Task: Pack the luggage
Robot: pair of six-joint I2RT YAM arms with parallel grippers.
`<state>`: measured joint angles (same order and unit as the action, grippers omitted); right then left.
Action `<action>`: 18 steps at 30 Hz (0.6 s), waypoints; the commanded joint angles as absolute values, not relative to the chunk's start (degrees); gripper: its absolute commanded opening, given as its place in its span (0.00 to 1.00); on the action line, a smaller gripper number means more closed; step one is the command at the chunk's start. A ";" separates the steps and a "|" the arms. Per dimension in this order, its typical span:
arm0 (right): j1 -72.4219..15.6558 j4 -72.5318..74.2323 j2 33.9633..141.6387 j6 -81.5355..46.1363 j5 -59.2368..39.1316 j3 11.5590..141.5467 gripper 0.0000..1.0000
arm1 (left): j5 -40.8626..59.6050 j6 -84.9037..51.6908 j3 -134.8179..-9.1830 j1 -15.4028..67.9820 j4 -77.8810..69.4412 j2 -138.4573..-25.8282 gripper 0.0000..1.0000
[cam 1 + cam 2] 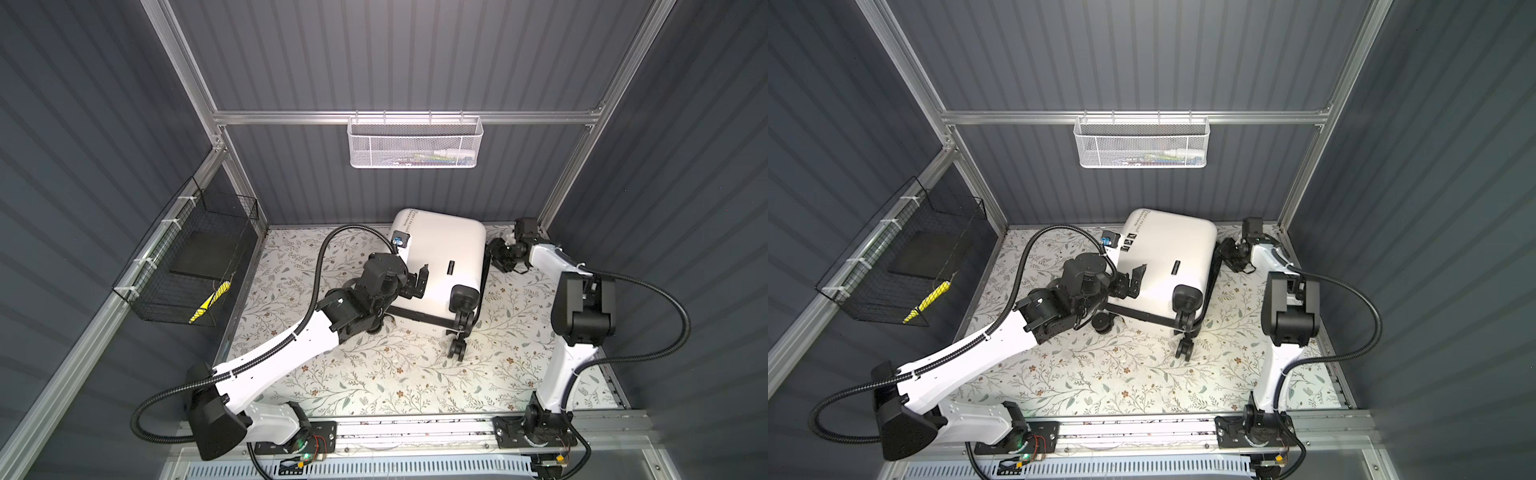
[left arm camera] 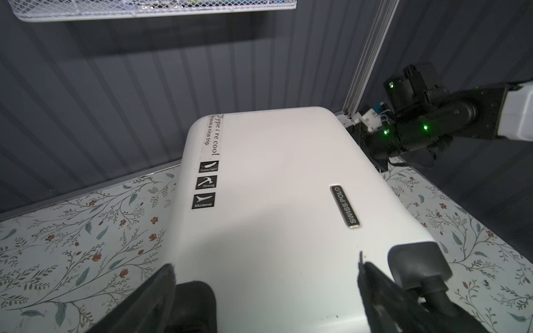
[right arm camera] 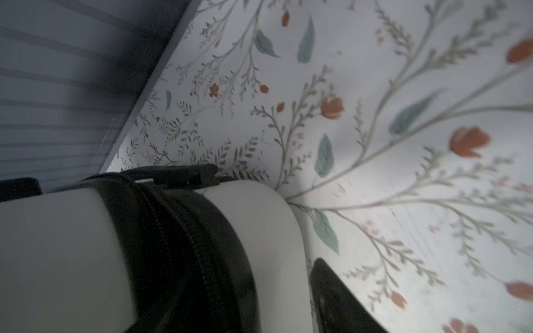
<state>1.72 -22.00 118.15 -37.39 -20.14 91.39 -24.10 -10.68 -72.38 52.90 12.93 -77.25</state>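
Luggage (image 1: 440, 249) lies closed on the floral bench (image 1: 374, 374), far middle, close to the back wall. Broad white face is up, wheel end twd the near side. Script + three black stickers (image 2: 205, 184) run along one long edge, w/ a "SWISS POLO" badge (image 2: 345, 206) mid-face. One spinner wheel (image 1: 456, 349) sticks out over the bench at the near right corner. Left pincer (image 1: 419, 281) is spread wide over the near left part of the white face. One finger (image 2: 150, 297) is at the sticker-side edge of the shell, the other (image 2: 380, 294) just beside the black wheel housing (image 2: 418, 262); contact w/ shell not clear. Right pincer (image 1: 496, 254) sits low at the luggage's right side, by the black zip band (image 3: 184, 245). Right wrist view shows one finger (image 3: 334, 291) just beside the shell's rounded corner, but clamping or loose: can't tell. White mesh basket (image 1: 415, 145) hangs on the back rail and black wire basket (image 1: 187, 266) on the left rail, both well apart from the luggage.
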 commanded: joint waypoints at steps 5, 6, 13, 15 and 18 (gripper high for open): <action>-6.06 -27.39 124.59 -36.04 -25.23 105.60 0.64 | -19.90 -11.66 -73.90 52.52 15.37 -79.02 1.00; -5.98 -27.36 124.09 -35.86 -25.31 105.53 0.65 | -19.32 -12.30 -73.46 52.44 15.31 -78.81 1.00; -2.86 -25.78 111.70 -34.01 -21.04 94.96 0.82 | -13.53 -18.19 -70.71 52.50 14.17 -78.31 1.00; -1.26 -23.86 106.58 -34.10 -18.24 88.65 0.88 | -12.56 -20.75 -69.93 52.86 13.17 -78.36 1.00; 0.82 -19.30 100.82 -35.65 -18.02 79.65 0.90 | -15.69 -22.96 -68.57 55.80 10.82 -78.74 1.00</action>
<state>-0.84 -22.59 104.29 -35.14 -20.05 85.49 -15.44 -19.05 -70.00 53.80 13.23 -79.13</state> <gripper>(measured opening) 0.897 0.997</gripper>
